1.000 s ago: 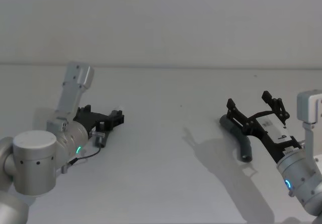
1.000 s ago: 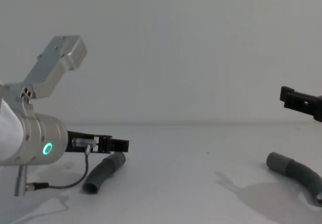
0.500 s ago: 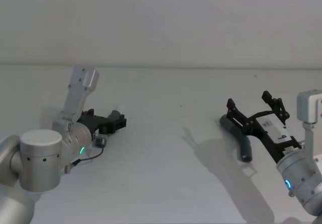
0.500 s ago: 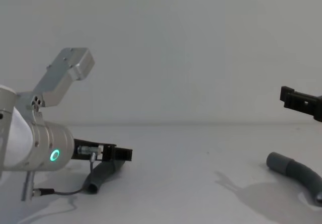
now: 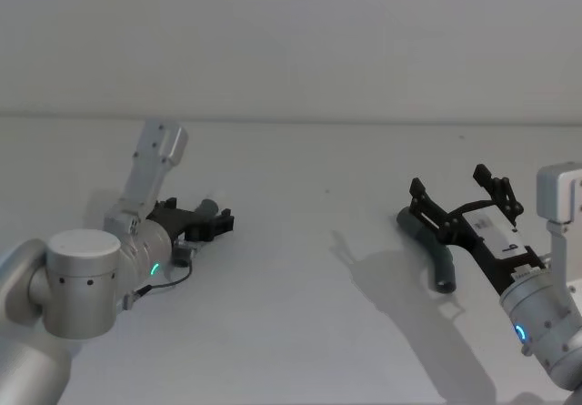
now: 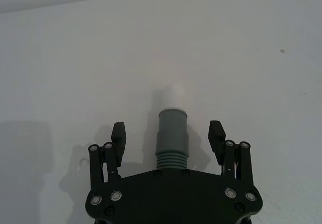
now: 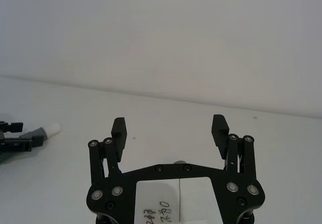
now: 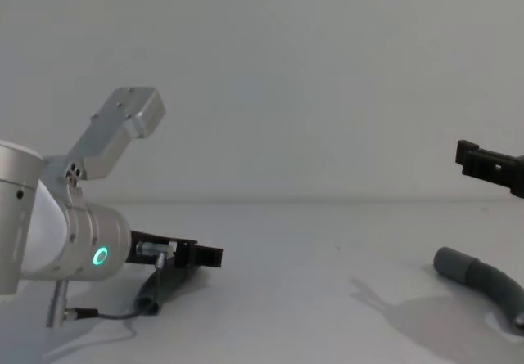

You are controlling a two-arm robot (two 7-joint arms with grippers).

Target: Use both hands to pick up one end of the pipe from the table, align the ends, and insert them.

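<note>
The left hose piece (image 8: 157, 290) lies at about 9 o'clock on the bench (image 5: 300, 332). Its long axis runs toward 2 o'clock, white tip (image 6: 172, 95) leading. The left claw (image 6: 168, 132) sits low over it, fingers apart on either side of the grey cuff (image 6: 171, 126), not touching.

The right hose piece (image 5: 442, 264) lies at 3 o'clock, curved, running roughly 10 to 5 o'clock. The right claw (image 5: 455, 187) hovers above it, fingers spread.

Both pieces look light. The ribbed body will likely flex, so the stiffer smooth cuff is the better hold for aiming.
</note>
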